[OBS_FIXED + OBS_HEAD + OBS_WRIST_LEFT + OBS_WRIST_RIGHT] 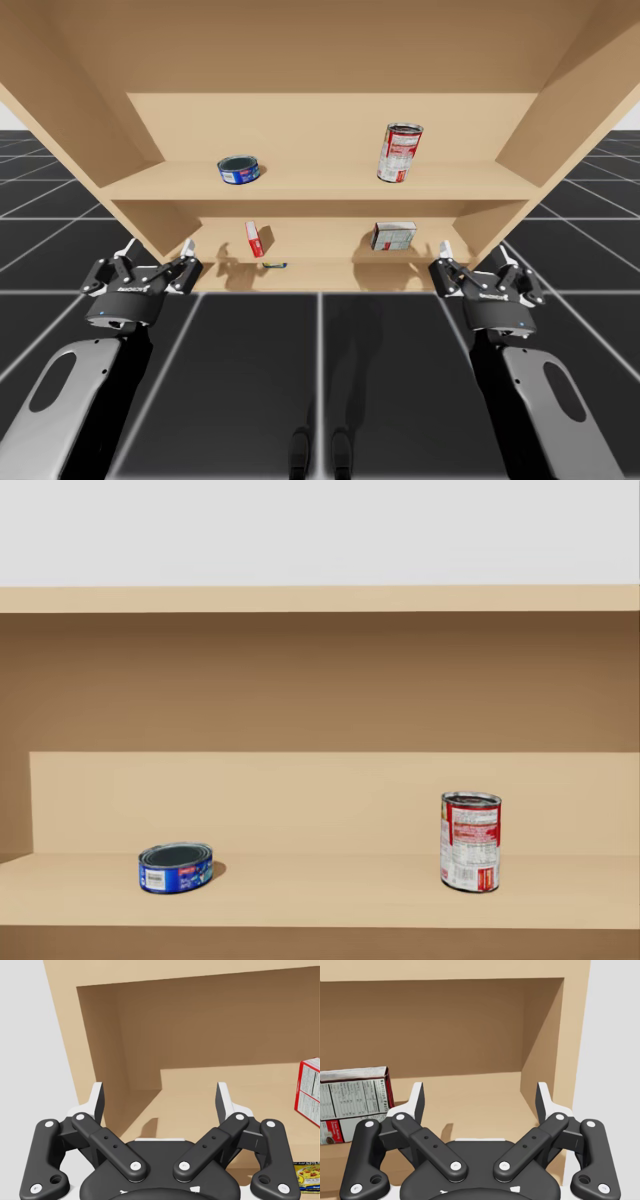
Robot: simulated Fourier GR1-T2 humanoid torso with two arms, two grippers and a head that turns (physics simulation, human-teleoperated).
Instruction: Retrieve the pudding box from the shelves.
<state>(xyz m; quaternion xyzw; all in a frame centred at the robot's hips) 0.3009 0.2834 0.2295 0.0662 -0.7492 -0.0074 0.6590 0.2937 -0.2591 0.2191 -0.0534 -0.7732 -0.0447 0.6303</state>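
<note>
The pudding box (pixel 394 235), brownish red with a white printed panel, stands on the lower shelf (pixel 330 262) towards its right. My right gripper (pixel 474 258) is open in front of that shelf, to the right of the box and apart from it. From the right wrist, the box (pixel 354 1102) is ahead and off to one side of the open right gripper (pixel 480 1097), with nothing between the fingers. My left gripper (pixel 158 250) is open at the shelf's left end. The left gripper (pixel 160 1097) faces the empty left corner.
A red box (pixel 255 239) (pixel 310 1091) stands left of centre on the lower shelf, with a small flat packet (pixel 275 265) (pixel 307 1176) partly showing on the shelf below it. The upper shelf carries a flat blue can (pixel 238 169) (pixel 176 867) and a tall red-and-white can (pixel 399 152) (pixel 470 841).
</note>
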